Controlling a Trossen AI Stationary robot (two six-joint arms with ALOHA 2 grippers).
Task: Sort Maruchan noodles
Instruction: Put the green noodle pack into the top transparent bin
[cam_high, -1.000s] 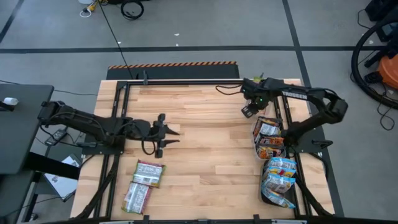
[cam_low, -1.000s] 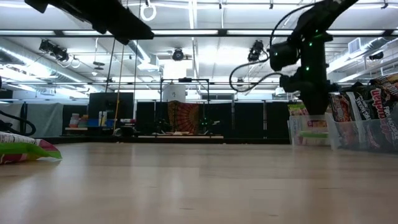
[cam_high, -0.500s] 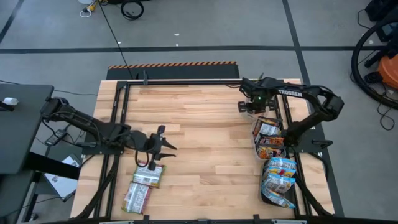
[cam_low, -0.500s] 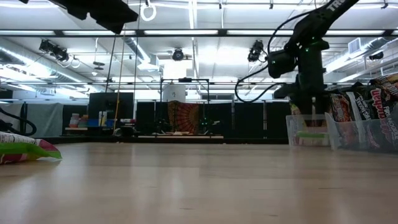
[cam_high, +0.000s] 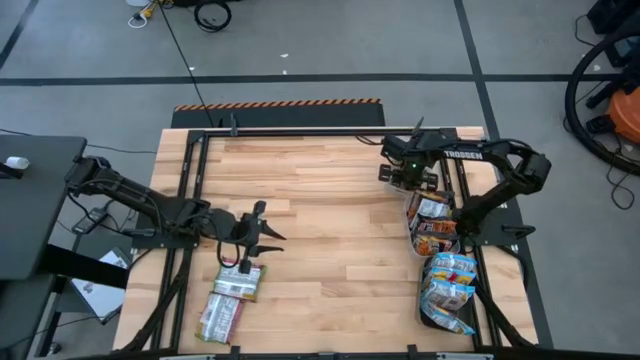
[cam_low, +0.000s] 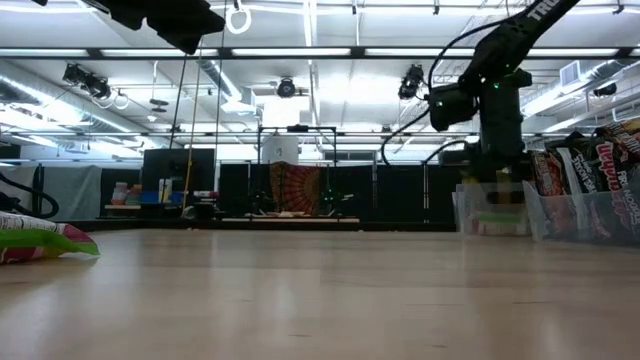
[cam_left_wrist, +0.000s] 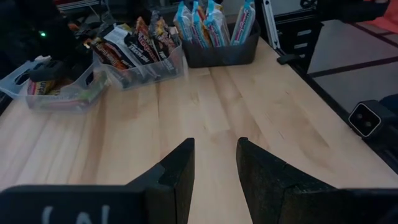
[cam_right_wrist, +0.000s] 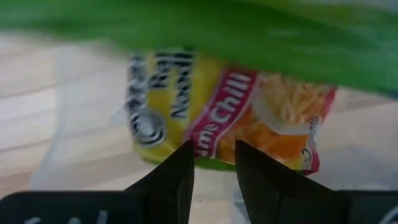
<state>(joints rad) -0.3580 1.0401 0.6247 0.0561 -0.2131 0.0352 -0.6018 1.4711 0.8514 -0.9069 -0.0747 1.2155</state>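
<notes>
— Green-and-silver packets lie two together near the desk's front-left corner; those are what we have left to sort. The left gripper hangs just behind them, fingers a narrow gap apart and holding nothing.

— And the right side?

— The right gripper is over the rearmost clear tray on the right edge, above a yellow chili packet lying in it. Its fingers stand slightly apart and look empty. The brown-red packets and blue packets stand in bins further forward along that edge.

— So how do we take the next one cleanly?

— We judge it best to widen the left gripper, come down over the nearer packet's short edge, and pinch only that one, since the two overlap and the shiny film could slip.
</notes>
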